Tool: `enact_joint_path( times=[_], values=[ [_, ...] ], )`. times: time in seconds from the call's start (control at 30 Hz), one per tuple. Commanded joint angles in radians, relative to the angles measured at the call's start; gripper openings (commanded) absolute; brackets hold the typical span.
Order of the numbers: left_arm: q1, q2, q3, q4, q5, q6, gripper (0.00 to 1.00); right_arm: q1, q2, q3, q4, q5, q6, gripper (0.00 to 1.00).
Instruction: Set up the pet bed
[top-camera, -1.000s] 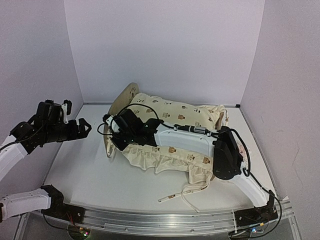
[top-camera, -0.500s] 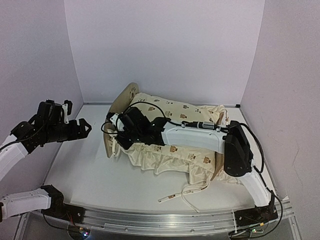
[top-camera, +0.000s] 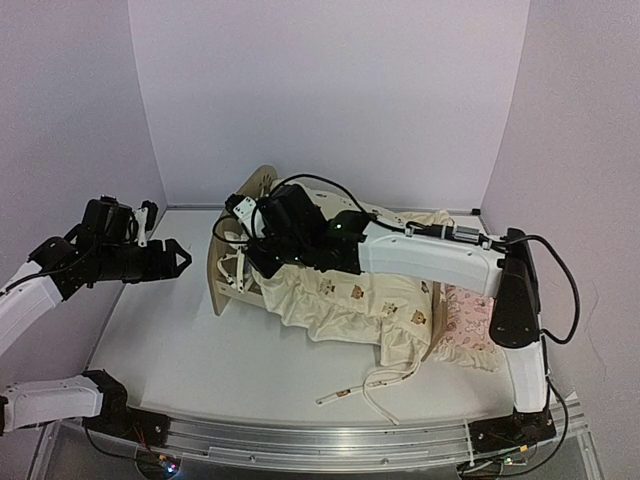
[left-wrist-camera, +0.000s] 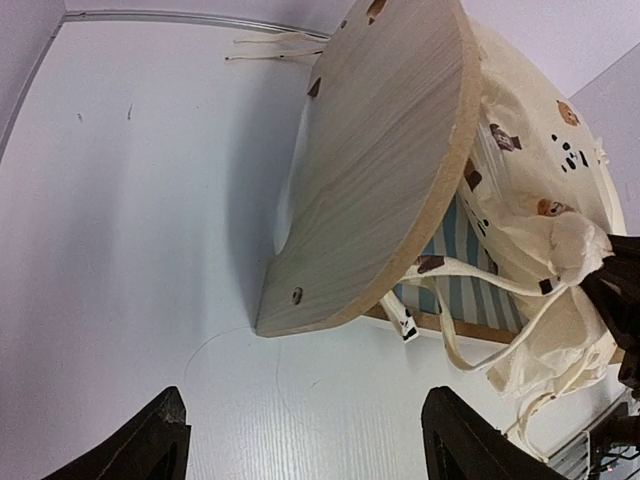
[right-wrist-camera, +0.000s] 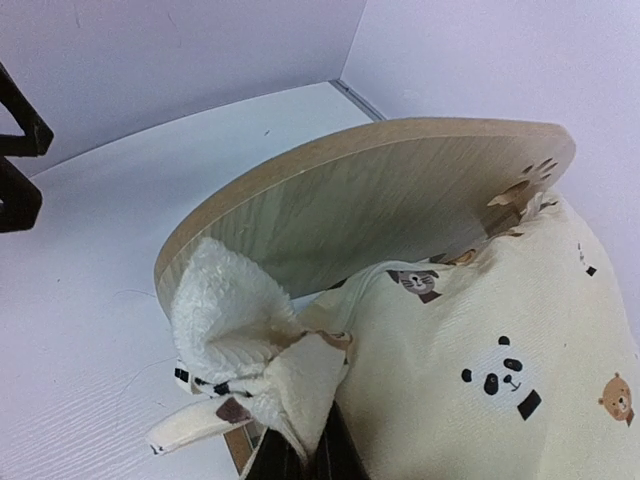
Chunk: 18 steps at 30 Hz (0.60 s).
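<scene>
Pet bed (top-camera: 257, 188): light-wood frame, toward the far middle of the table (top-camera: 170, 340), headboard (left-wrist-camera: 380, 170) at its left end. Striped mattress base (left-wrist-camera: 470, 245): partly uncovered just behind the headboard. Cream cushion (top-camera: 350, 295): draped across the frame, its near edge spilling over the side rail onto the table and not seated inside. Right gripper (right-wrist-camera: 300, 458): jaws clamped on the fleecy corner of the cushion, held just beside the headboard. Left gripper (top-camera: 172, 258): jaws wide with nothing between them, hovering apart from the headboard on its outer side. Ties (left-wrist-camera: 470, 270): looped and dangling from the held corner near the frame edge; one more lies loose on the table at the front. Pink pillow (top-camera: 465, 330): on the table at the bed's right end, under the right arm. Risks, as I judge them: a hard pull on the corner could drag or tip the light frame; the thin pinch could slip off the fleece; a dangling tie could catch on the headboard edge. Obstructions: the headboard stands between my left gripper and the ties; the right arm spans the bed and hides much of it from above.
</scene>
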Motion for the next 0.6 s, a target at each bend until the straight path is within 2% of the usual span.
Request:
enact_joint_path(
  times=[0.0,0.43,0.57],
  values=[
    [-0.003,0.016,0.067,0.074,0.094,-0.010,0.79,0.001,-0.130,-0.022,0.024,0.059,-0.037,0.00],
    [-0.025,0.052,0.029,0.266,0.331,-0.006,0.78,0.001,-0.242,-0.060,0.024,0.031,-0.063,0.00],
    [-0.063,0.075,0.007,0.325,0.351,0.002,0.78,0.001,-0.262,-0.080,0.031,0.030,-0.065,0.00]
  ],
)
